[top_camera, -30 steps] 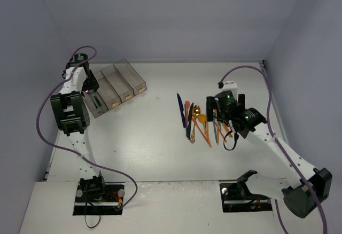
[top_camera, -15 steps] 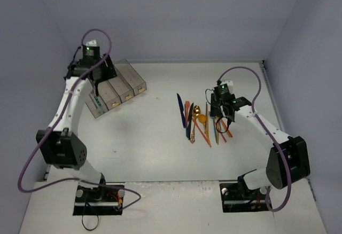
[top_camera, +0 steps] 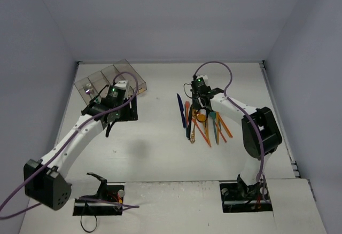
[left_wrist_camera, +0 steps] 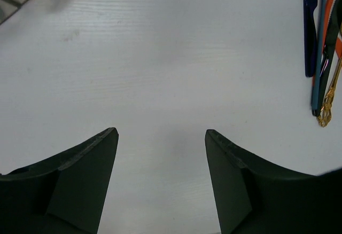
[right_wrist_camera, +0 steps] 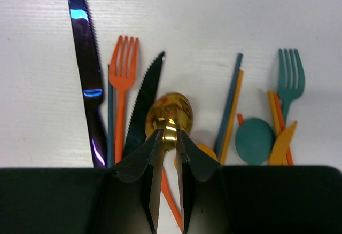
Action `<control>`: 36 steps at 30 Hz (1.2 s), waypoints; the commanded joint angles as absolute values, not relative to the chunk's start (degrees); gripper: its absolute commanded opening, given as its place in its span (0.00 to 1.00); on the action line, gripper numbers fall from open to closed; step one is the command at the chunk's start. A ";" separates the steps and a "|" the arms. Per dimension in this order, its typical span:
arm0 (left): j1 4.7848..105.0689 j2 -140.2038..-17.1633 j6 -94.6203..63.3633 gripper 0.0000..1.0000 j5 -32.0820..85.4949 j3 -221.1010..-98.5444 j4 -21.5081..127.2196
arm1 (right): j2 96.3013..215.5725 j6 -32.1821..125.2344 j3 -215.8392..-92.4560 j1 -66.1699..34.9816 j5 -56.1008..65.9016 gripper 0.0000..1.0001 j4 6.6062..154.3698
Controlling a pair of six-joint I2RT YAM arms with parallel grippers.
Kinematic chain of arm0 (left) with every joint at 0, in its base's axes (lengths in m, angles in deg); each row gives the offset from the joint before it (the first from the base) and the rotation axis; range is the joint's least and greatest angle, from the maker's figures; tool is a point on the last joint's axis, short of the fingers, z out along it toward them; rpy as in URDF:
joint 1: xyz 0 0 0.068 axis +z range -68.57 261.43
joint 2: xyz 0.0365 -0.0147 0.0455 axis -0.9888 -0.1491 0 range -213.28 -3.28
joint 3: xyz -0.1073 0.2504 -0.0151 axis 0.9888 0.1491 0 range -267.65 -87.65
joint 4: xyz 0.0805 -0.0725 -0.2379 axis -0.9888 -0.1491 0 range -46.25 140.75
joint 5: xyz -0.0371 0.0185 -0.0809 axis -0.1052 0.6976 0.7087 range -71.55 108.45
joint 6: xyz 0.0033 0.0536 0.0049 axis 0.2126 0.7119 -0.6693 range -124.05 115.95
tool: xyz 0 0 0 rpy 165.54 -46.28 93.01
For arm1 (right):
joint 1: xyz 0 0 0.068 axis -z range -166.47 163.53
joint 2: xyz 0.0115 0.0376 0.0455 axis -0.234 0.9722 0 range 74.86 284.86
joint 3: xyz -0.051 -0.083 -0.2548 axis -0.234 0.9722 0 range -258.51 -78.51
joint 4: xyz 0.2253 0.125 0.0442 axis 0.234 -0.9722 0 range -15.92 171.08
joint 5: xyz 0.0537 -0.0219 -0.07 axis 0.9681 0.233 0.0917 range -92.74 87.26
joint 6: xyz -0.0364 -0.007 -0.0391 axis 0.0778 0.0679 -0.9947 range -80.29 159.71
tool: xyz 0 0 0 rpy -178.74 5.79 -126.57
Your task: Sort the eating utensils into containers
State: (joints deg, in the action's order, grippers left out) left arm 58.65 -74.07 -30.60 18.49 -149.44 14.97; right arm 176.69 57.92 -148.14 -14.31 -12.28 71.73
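- The eating utensils (top_camera: 202, 121) are laid in a tight fan on the surface (top_camera: 155, 143), right of centre. The containers (top_camera: 101, 79) stand well apart from them at the far left.
- The right gripper (right_wrist_camera: 170, 138) is closed almost fully above the gold spoon (right_wrist_camera: 170, 111), with nothing in it. The spoon lies on the surface.
- The left gripper (left_wrist_camera: 160, 135) is held partly open over bare surface, with nothing in it.
- The gold spoon is judged to be light, stiff and glossy, so some slipping or swivelling between the pads is to be expected. A hold on the flat handle nearer its middle would probably be steadier than one at the narrow neck.
- The black knife (right_wrist_camera: 147, 95) lies just beside the bowl, with the orange fork (right_wrist_camera: 124, 57) next to it. Both are thin and light, and could easily be dragged along if brushed.
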 commanded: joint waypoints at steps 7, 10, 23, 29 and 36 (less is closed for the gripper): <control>58.40 -65.98 -32.33 0.63 18.44 -145.09 17.67 | 187.06 59.71 -159.21 -16.63 -11.69 0.13 76.21; 58.40 -65.68 -33.18 0.63 18.45 -144.92 17.73 | 189.34 60.16 -160.24 -17.33 -11.18 0.13 76.36; 58.40 -66.31 -33.76 0.63 19.56 -143.53 17.88 | 191.24 63.56 -157.49 -18.46 -12.02 0.19 76.43; 58.40 -67.39 -33.45 0.63 20.07 -143.99 17.88 | 191.22 64.28 -156.43 -18.33 -14.91 0.21 76.43; 58.40 -69.10 -33.49 0.63 20.68 -144.82 18.01 | 191.84 63.74 -157.76 -17.46 -13.92 0.20 76.60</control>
State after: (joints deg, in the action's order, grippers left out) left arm 58.60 -68.70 -33.04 20.03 -143.14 15.20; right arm 192.03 63.62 -156.79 -17.96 -12.75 76.43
